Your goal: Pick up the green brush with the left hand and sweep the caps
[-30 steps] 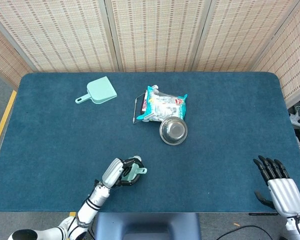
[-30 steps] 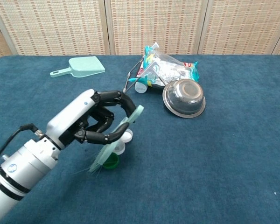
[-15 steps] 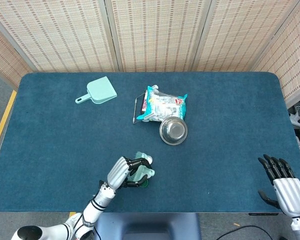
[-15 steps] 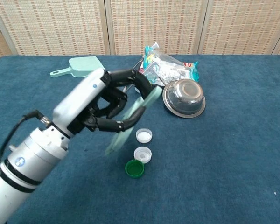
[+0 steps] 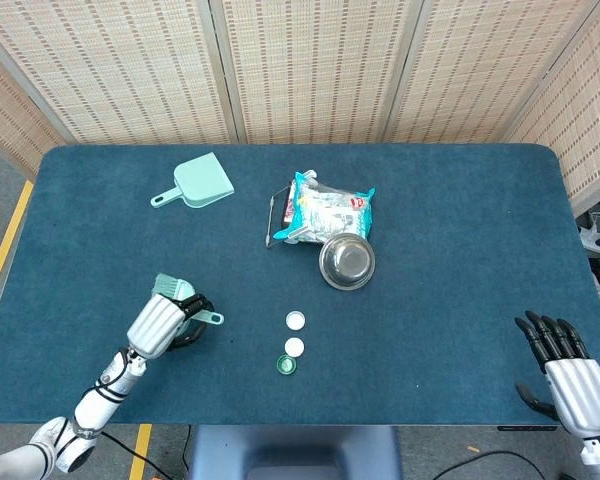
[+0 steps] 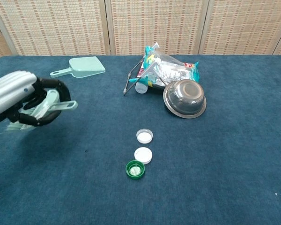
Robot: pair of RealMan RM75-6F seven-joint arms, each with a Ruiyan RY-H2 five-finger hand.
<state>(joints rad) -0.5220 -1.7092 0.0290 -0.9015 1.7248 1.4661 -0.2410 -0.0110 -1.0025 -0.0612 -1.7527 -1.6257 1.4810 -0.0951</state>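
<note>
My left hand (image 5: 160, 324) (image 6: 18, 99) grips the green brush (image 6: 49, 106) (image 5: 193, 307) at the table's front left, well to the left of the caps. Three caps lie in a short line on the blue cloth: a white cap (image 5: 295, 320) (image 6: 144, 136), a second white cap (image 5: 294, 347) (image 6: 143, 154) and a green cap (image 5: 286, 365) (image 6: 135, 169). My right hand (image 5: 565, 370) rests at the front right corner with fingers spread and nothing in it; only the head view shows it.
A green dustpan (image 5: 200, 183) (image 6: 82, 67) lies at the back left. A steel bowl (image 5: 346, 261) (image 6: 185, 97) sits beside a plastic snack bag (image 5: 330, 210) (image 6: 171, 70) and a wire tool (image 5: 274, 215) in the middle.
My left hand has swung the brush from over the caps far to the left. The three caps now lie uncovered in a line. The right hand has barely moved.
</note>
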